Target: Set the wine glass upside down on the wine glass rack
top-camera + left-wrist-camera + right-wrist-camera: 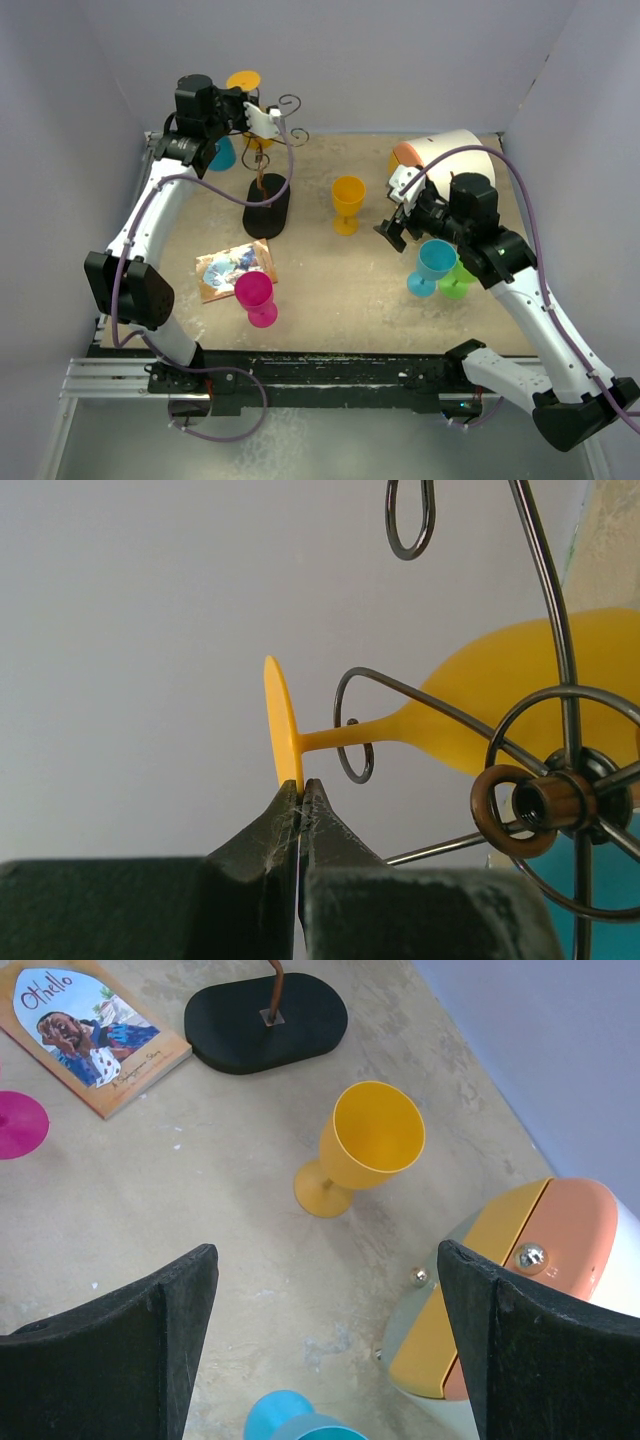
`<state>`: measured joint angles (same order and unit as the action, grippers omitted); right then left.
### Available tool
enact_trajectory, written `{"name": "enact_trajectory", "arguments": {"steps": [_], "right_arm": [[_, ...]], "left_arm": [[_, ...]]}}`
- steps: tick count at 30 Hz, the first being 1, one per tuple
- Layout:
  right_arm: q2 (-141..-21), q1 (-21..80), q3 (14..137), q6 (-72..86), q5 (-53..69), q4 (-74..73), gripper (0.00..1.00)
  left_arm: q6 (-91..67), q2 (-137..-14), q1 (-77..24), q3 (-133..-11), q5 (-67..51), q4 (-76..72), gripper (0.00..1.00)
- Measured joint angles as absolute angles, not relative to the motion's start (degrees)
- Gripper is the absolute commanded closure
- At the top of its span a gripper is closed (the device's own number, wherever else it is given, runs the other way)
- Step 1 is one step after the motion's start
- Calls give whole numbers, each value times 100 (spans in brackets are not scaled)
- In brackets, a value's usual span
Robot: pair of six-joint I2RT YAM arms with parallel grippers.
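The bench [330, 290] carries everything, and the work is at its far left corner. There the rack [267, 205] stands on a black oval base with its brown stem upright, which puts the curled wire arms high enough for a glass to hang clear of the bench. At the far right corner lies a rounded box [450, 150] with orange and yellow bands. A book [235, 268] lies toward the front left corner. I judge that neither has a part in the job.

The wine glass [490, 695], a yellow one, is up among the rack's curls with its round foot uppermost and its bowl below, so it is already inverted. The left wrist view shows its thin stem passing through a wire loop, foot on one side and bowl on the other. That makes sense, since the foot would catch on the wire and carry the weight. Whether it bears on the wire yet I cannot tell.

Apart from a blue glass upside down at the rack, the other glasses stand upright: a second yellow glass [348, 203] at mid-bench, a pink glass [255, 297] beside the book, and a blue glass [432, 265] and green glass [458, 280] close together toward the right edge.

The left claw [300, 786] is pinched tight on the very edge of the foot, a grip that leaves the stem free for the wire. The right claw [325, 1255] is spread wide and holds nothing. It hovers between the second yellow glass and the rounded box, out of the way.
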<state>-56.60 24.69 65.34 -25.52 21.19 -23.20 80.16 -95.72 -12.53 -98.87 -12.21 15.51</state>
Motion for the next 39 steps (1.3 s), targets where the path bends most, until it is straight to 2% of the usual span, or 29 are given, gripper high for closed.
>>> {"name": "enact_trajectory", "arguments": {"steps": [39], "right_arm": [[-5660, 2469, 6523, -2554, 2117, -2322, 8]], "left_arm": [[7244, -10018, -1302, -10108, -661, 1422, 100]]}}
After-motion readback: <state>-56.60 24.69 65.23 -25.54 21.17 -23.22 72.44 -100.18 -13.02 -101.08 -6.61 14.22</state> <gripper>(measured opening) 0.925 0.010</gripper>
